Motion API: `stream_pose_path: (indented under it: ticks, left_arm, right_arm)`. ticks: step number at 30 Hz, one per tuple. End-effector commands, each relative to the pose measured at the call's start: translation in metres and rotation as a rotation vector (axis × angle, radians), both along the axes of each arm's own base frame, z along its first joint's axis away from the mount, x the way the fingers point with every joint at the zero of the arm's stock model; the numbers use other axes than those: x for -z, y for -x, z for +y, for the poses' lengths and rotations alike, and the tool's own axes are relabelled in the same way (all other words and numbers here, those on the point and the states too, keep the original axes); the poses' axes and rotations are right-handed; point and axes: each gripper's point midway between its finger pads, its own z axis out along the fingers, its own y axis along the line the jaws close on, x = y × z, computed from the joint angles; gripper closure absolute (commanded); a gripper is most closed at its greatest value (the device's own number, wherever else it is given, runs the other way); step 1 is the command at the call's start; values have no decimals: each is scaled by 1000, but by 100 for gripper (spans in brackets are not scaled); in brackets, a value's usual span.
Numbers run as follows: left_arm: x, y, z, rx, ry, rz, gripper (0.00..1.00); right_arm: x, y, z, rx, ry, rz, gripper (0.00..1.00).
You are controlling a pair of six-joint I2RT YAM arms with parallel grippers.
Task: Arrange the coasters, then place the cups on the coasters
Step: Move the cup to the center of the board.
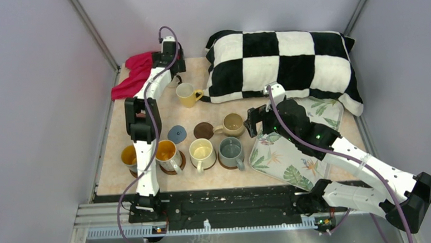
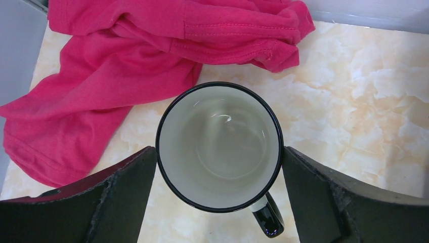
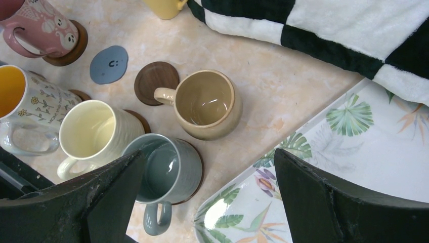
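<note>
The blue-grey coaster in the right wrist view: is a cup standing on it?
No, the blue-grey coaster lies bare, its whole top visible.

Front row: four mugs (image 1: 202, 151) are lined up, each on a coaster (image 3: 198, 174)
Second row: two bare coasters (image 1: 203, 130) are laid, a fifth mug (image 1: 233, 124) just right of them
Back: a pillow (image 1: 280, 62) is laid, a sixth mug (image 1: 187, 94) at its left edge
Back left: an enamel mug (image 2: 219, 146) is stood beside a garment (image 2: 126, 61)
Right: a tray (image 1: 276, 160) is laid before the pillow
</note>
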Motion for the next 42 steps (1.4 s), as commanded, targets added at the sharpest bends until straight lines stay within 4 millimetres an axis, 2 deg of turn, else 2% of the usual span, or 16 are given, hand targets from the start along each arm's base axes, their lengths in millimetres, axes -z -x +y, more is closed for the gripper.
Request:
stream_pose_path:
  ticks: [1, 8, 16, 23, 29, 34, 42]
  left_arm:
    - [-39, -5, 7, -28, 10, -80, 1]
    - [-54, -6, 15, -48, 20, -117, 1]
    - [-86, -3, 20, -43, -13, -230, 1]
    - [-91, 5, 22, -63, 1, -230, 1]
    - [-75, 28, 10, -137, 123, -173, 1]
    - [-52, 44, 3, -201, 180, -115, 1]
    - [-32, 48, -8, -215, 247, -85, 1]
  right_arm:
    - [-19, -5, 3, -7, -36, -48, 1]
    - [-21, -4, 2, -7, -38, -52, 1]
    - [-21, -4, 2, -7, -37, -53, 1]
    - [-22, -4, 2, -7, -40, -54, 1]
    - [-20, -5, 4, -14, -41, -50, 1]
    - [-21, -4, 5, -18, -49, -51, 1]
    - [-24, -2, 3, -14, -59, -59, 1]
